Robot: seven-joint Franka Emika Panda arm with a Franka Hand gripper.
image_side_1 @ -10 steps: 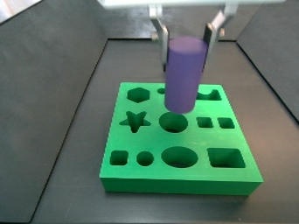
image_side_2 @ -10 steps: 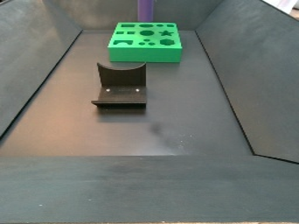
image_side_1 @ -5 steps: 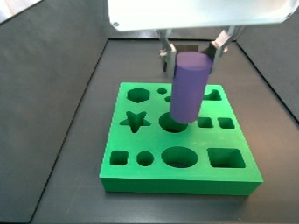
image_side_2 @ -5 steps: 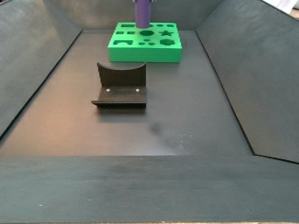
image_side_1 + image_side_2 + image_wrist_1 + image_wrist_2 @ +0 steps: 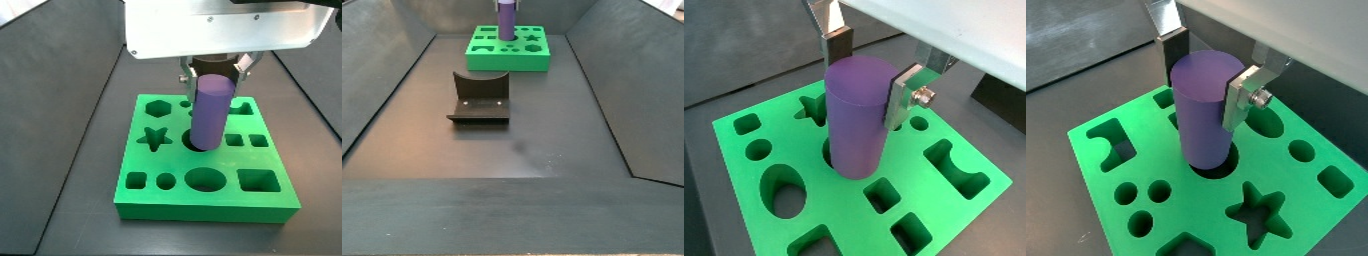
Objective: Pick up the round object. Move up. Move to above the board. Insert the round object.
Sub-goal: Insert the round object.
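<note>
The round object, a purple cylinder peg [image 5: 209, 108], stands upright in my gripper [image 5: 214, 70], which is shut on its upper part. Both wrist views show the peg [image 5: 858, 115] [image 5: 1207, 110] between the silver fingers [image 5: 902, 95] [image 5: 1240, 95]. Its lower end hangs just above a round hole near the middle of the green board [image 5: 201, 207]. The board also shows in both wrist views [image 5: 844, 215] [image 5: 1200, 195]. In a side view the peg [image 5: 504, 18] hangs over the board [image 5: 509, 60] at the far end of the floor.
The dark fixture [image 5: 480, 98] stands on the floor in front of the board. Dark sloping walls enclose the floor on both sides. The board has other cut-outs around the peg: a star [image 5: 155, 137], a hexagon, squares and an oval [image 5: 205, 179].
My gripper has come down with the peg over the board. The peg's lower end, which hung above the round hole, now hangs closer above it.
</note>
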